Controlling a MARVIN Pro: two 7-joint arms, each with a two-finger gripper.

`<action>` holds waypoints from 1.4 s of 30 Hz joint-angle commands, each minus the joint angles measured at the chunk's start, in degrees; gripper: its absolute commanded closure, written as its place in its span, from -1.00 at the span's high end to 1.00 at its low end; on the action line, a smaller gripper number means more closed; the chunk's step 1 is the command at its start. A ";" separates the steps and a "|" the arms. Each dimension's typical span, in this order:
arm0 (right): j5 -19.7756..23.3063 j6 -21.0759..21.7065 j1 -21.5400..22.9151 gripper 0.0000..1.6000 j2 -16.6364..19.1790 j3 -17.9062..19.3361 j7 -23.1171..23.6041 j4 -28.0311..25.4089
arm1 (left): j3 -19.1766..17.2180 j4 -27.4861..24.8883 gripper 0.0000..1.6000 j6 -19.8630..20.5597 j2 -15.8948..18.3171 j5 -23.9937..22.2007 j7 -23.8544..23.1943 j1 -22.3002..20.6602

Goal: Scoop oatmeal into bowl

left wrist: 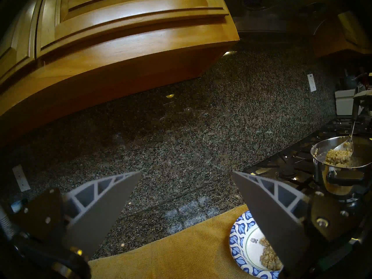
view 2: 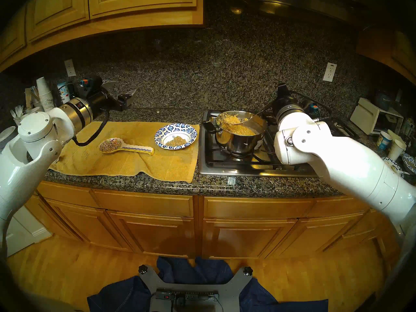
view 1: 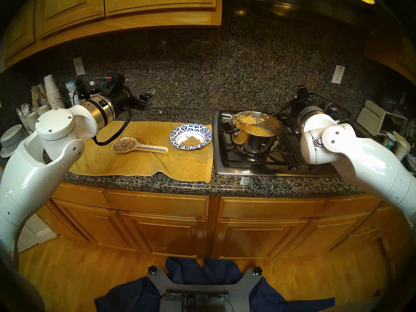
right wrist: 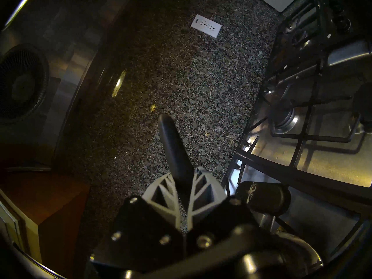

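1. The right gripper [right wrist: 184, 178] is clamped on the spoon [view 1: 265, 119] handle, holding a heap of oatmeal [view 1: 246, 119] over the pot [view 1: 256, 136] on the stove [view 1: 258, 160].
2. The bowl [view 1: 190, 136] sits on the yellow towel [view 1: 144, 160] left of the stove, with a small portion inside.
3. The left gripper [left wrist: 186, 174] hangs empty, fingers wide apart, above the towel's back edge.

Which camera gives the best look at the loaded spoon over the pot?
The head stereo left view: the spoon shows whole, heaped with oatmeal, above the pot. Head stereo right nearly matches. The left wrist shows it small at the edge; the right wrist shows only its dark handle.
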 commanded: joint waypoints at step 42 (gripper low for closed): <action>-3.34 4.06 8.38 -1.00 -21.26 -5.11 2.11 2.62 | -1.35 -0.69 1.00 -0.99 0.05 0.06 0.12 -1.87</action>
